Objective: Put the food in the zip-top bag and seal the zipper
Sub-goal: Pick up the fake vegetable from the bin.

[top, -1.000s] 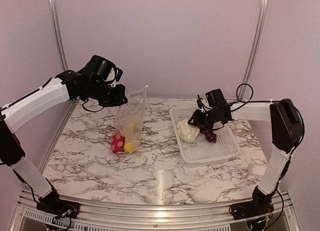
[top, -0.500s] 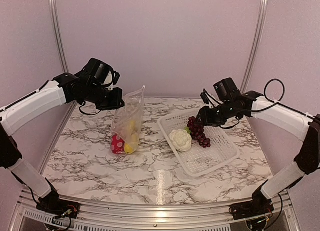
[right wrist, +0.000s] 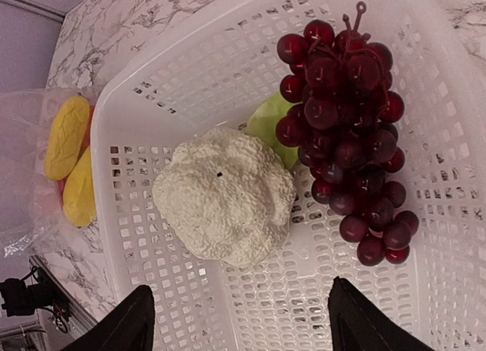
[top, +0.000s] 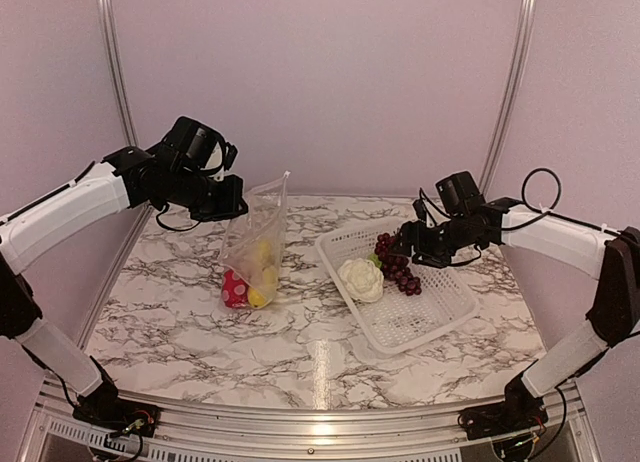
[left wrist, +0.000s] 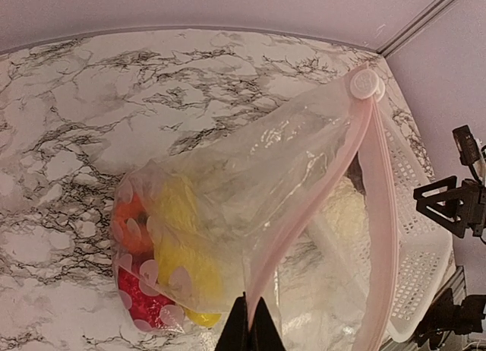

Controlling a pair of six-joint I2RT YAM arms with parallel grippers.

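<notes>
A: Fingers first. Left?
B: left gripper [left wrist: 249, 332] is closed, pinching one lip of the zipper [left wrist: 380, 229] at bottom centre of its wrist view. The zip-top bag [left wrist: 296, 161] hangs from it. Its loaded bottom seems to rest on the table [left wrist: 68, 138], and the mouth gapes toward the right of the frame.
A: Right?
B: right gripper [right wrist: 241, 305] is spread wide with nothing between the fingers, hovering over the basket [right wrist: 144, 100], centre-right in the top view.
A: What's bagged?
B: Two yellow pieces [left wrist: 190, 245], red pepper [left wrist: 140, 298], orange piece [left wrist: 130, 214] — all bunched low-left in the left wrist view.
A: What's left?
B: cauliflower [right wrist: 224, 199] and grape bunch [right wrist: 345, 131] lie side by side in the basket, touching or nearly so. My read is roughly two thirds loaded — two items to carry over, then the zipper to run shut. It's open now, with the slider at its upper-right end.
</notes>
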